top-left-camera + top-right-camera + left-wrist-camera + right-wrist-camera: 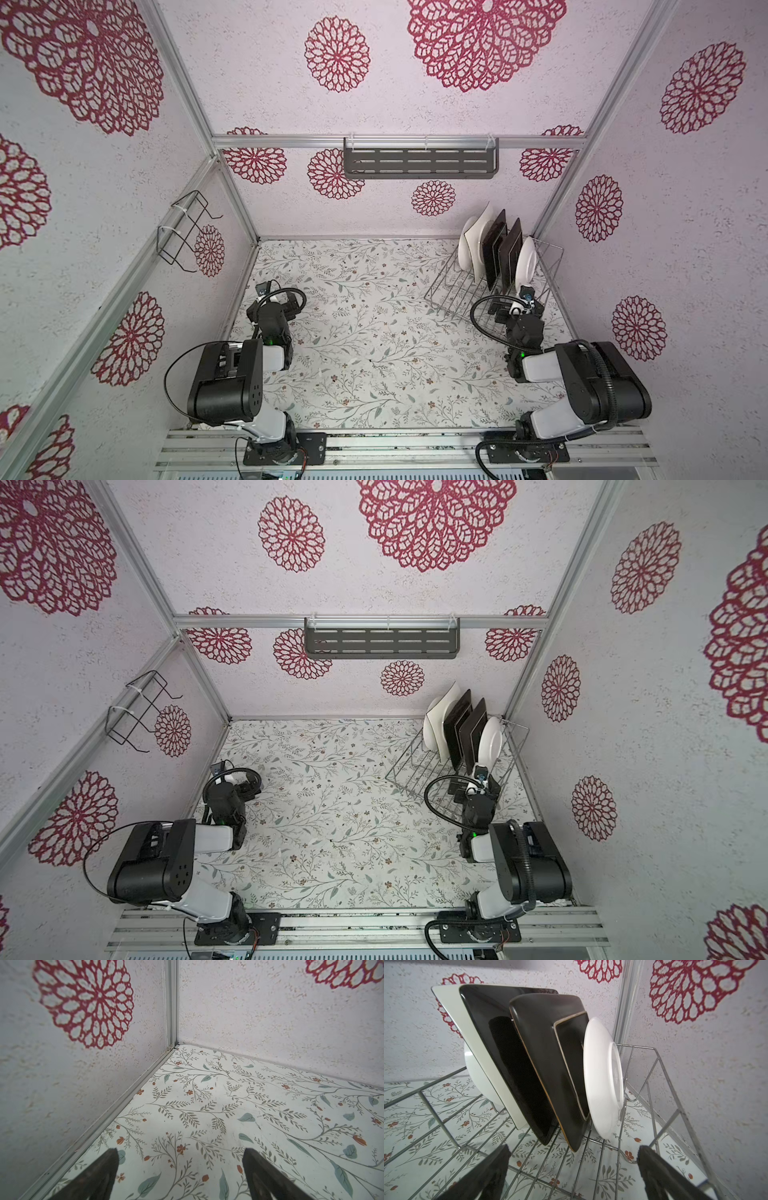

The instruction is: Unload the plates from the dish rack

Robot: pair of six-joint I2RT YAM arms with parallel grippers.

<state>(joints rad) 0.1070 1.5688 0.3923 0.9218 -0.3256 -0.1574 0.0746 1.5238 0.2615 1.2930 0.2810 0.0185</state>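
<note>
Nothing is unloaded yet: all 5 plates stand on edge in the dish rack [451, 286], which sits at about 2 o'clock on the flowered table [374, 332], close to the back right corner. From the rack's 10 o'clock end to its 4 o'clock end the row runs: far round white plate [466, 245], square white plate [482, 230], 2 dark-backed square plates [498, 245], then the near round white plate [527, 259]. The plates lean toward the 10 o'clock end, packed close together. No plate lies on the table.

The right gripper [574, 1149] hovers over the rack's bare wire floor at the 6 o'clock side of the row, its fingers spread wide and empty, facing the plates' backs. The near round white plate looks like the easiest first pick, since its rim is free on the outer side. The left gripper [180, 1151] hangs at about 9 o'clock over bare table, fingers also spread, holding nothing. All 5 lifts and placements remain.
</note>
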